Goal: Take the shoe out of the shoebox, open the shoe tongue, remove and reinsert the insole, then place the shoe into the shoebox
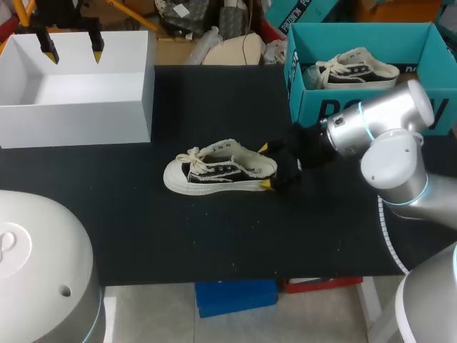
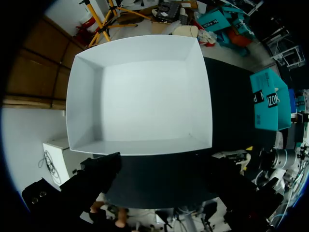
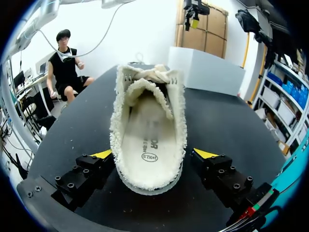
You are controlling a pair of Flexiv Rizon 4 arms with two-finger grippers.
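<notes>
- At the heel of the shoe (image 1: 218, 171), the right tool (image 1: 265, 166) stands open with one yellow tip on each side. In the right wrist view one finger sits just beside the heel wall and a gap shows at the other, so it grips nothing.
- Near the middle of the surface (image 1: 214, 243) the shoe rests on its sole, toe toward the left edge and heel toward the right edge. Its laces (image 1: 191, 158) are tied loosely over the front.
- Down through the collar the insole (image 3: 147, 145) lies flat inside. The tongue (image 3: 145, 87) arches over the front of the opening and is not yet folded clear.
- By my judgement the shoe is light, with a soft frayed upper that will cave under a squeeze and a firmer rubber sole.
- The best hold looks to be low across the heel, by the sole rim, where it is stiffest.
- The insole looks thin and floppy, so I would pinch it at its heel-end edge.
- Being so light, the shoe may skid on the surface if only one finger meets it first.
- Above the white box (image 1: 78, 118) at the far left corner, the left tool (image 1: 72, 51) hangs with its fingers well apart, holding nothing.
- At the far right corner sits the teal shoebox (image 1: 371, 107), with a second shoe (image 1: 357, 69) inside.
</notes>
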